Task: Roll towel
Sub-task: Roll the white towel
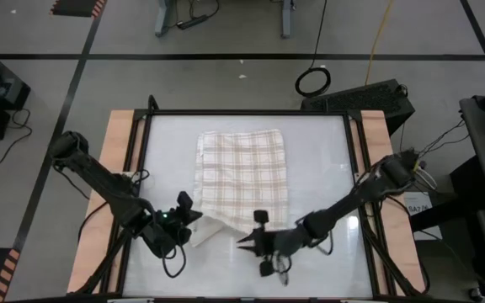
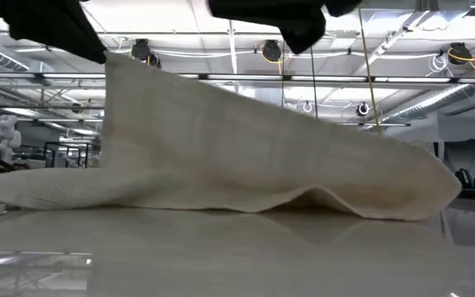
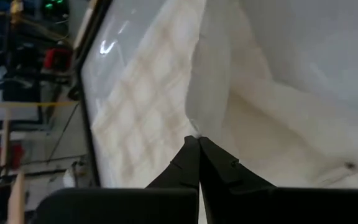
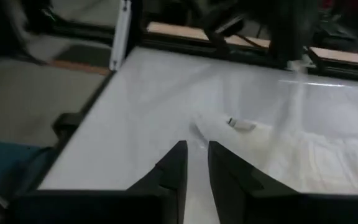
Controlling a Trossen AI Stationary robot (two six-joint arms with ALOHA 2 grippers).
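the towel (image 1: 242, 178) lay mostly flat, not rolled yet. the left gripper (image 1: 194, 217) pinched its 7 o'clock corner up. the right gripper (image 1: 247, 241) stood narrow, holding nothing.

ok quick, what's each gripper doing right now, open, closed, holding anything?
Left gripper: closed, pinching the near edge of the towel and lifting it.
Right gripper: fingers slightly apart near the towel's other near corner; holding nothing.

surface: white table (image 1: 327, 168), wood side edges | on it: plaid towel (image 1: 244, 172), near edge lifted
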